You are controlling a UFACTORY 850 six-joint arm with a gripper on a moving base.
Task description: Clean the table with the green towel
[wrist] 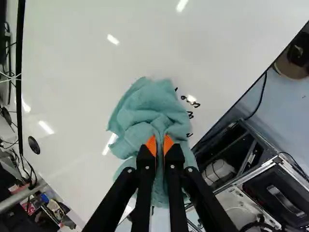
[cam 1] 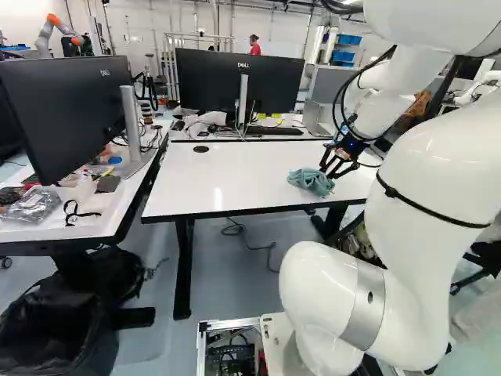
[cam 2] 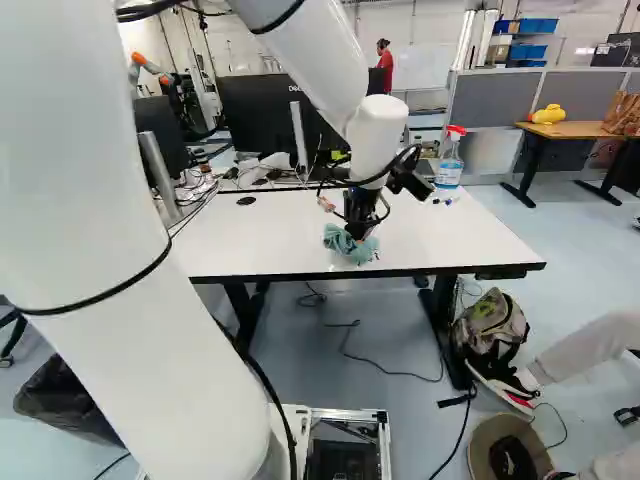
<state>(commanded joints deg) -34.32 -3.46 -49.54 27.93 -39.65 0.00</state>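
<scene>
The gripper (cam 1: 332,172) is at the right of the middle of the left base view, pointing down at the white table (cam 1: 235,176); in the wrist view the gripper (wrist: 160,148) is clenched on the green towel (wrist: 149,108), a fold of cloth pinched between its two orange pads (wrist: 151,145). The towel lies bunched on the tabletop, right of centre in the left base view and near the middle of the right base view, close to the table's near edge; in the wrist view most of it spreads ahead of the fingers, and some lies beneath them.

Small dark marks (wrist: 190,114) sit on the white surface just beside the towel, in the wrist view between it and the table's edge; a round black disc (cam 2: 246,200) is at the table's far left corner in the right base view. A spray bottle (cam 2: 449,165) with a red and white head stands towards the upper right of that view, at the far side of the table, with small pens (cam 2: 446,201) lying near it.

At the upper left of the left base view a large monitor (cam 1: 63,113) stands on a side desk (cam 1: 98,223); another monitor (cam 1: 211,82) stands beyond the white table; a patterned backpack (cam 2: 492,325) rests on the floor, lower right in the right base view.
</scene>
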